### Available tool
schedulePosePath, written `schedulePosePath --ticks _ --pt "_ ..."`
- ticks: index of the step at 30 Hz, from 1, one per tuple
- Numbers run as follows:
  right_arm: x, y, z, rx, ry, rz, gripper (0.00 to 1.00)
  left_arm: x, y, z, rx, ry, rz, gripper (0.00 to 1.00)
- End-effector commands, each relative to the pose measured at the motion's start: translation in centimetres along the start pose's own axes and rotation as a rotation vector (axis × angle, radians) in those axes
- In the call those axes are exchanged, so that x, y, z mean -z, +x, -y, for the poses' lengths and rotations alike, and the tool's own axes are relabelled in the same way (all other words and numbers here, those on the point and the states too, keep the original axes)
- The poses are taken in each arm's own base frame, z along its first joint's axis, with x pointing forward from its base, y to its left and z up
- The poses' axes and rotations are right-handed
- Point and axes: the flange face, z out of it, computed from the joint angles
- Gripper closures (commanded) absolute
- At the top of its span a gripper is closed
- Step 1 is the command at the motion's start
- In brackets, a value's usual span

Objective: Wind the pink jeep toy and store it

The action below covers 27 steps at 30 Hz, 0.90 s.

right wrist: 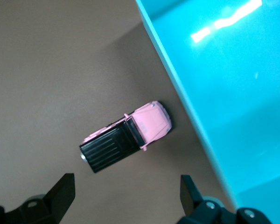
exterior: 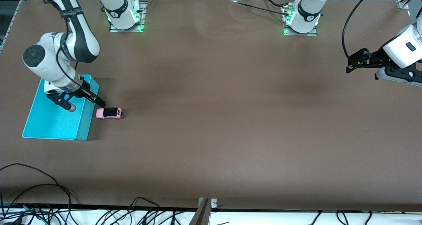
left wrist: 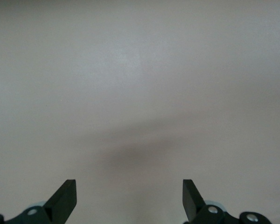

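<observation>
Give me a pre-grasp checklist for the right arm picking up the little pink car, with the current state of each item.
1. Small pink toy jeep with black roof on its wheels on the brown table: ok.
2. Jeep outside the cyan plastic bin, just beside its wall: ok, though the clearance for a finger on that side is slim.
3. Right pincer open, empty: ok.
4. Right pincer centred over the jeep: roughly ok; the jeep lies below the gap between its fingers.
5. Left pincer open, waiting over bare table at the left arm's end: ok.
6. Winding mechanism state: cannot tell.
</observation>
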Motion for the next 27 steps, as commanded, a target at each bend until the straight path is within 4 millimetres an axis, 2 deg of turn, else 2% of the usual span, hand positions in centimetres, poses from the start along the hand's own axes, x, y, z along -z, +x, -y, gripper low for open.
schedulePosePath --ticks 1,4,10,13,16,27 --pt "-1.8 -0.6 0.6 -0.217 0.009 0.003 0.00 0.5 0.3 0.3 -0.002 0.009 0.006 0.00" --pt "-3.0 -1.2 1.1 -0.319 0.000 0.013 0.00 0.5 0.3 0.3 -0.003 0.009 0.007 0.00" --pt "-5.2 -1.0 1.2 -0.528 0.014 -0.002 0.00 0.5 0.3 0.3 -0.003 0.010 0.007 0.00" --pt "-6.4 -1.4 2.2 -0.591 0.031 -0.021 0.00 0.5 0.3 0.3 -0.003 0.012 0.007 0.00" --pt "-7.5 -1.7 2.7 -0.626 0.036 -0.030 0.00 0.4 0.4 0.2 -0.003 0.012 0.007 0.00" --pt "-9.2 -0.9 3.2 -0.662 0.036 -0.034 0.00 0.8 0.7 -0.2 -0.022 0.074 -0.021 0.00"
